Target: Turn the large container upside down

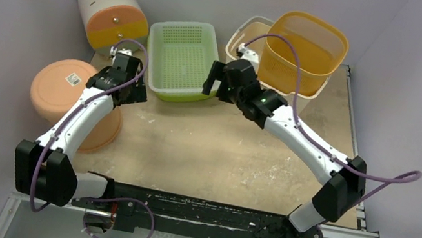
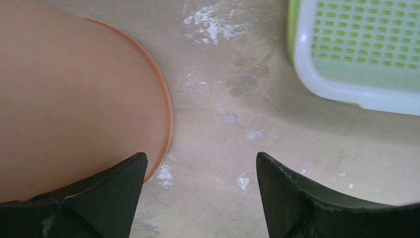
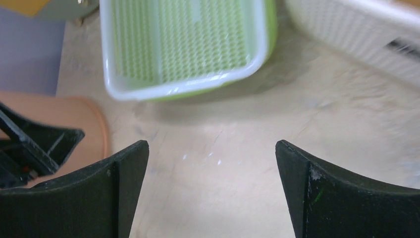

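A large peach round container (image 1: pixel 65 93) stands at the left with its flat base and a sticker facing up. It fills the left of the left wrist view (image 2: pixel 74 99) and shows in the right wrist view (image 3: pixel 84 119). My left gripper (image 1: pixel 132 89) is open and empty beside its right side, over bare table (image 2: pixel 200 158). My right gripper (image 1: pixel 212 81) is open and empty by the right edge of the green tray (image 1: pixel 181 58), above the table (image 3: pixel 212 146).
A beige bin with an orange lid (image 1: pixel 112 13) lies on its side at the back left. A tall orange basket (image 1: pixel 303 50) stands upright at the back right inside a white basket (image 1: pixel 244 36). The green tray (image 2: pixel 356 49) (image 3: pixel 183 44) lies between the arms.
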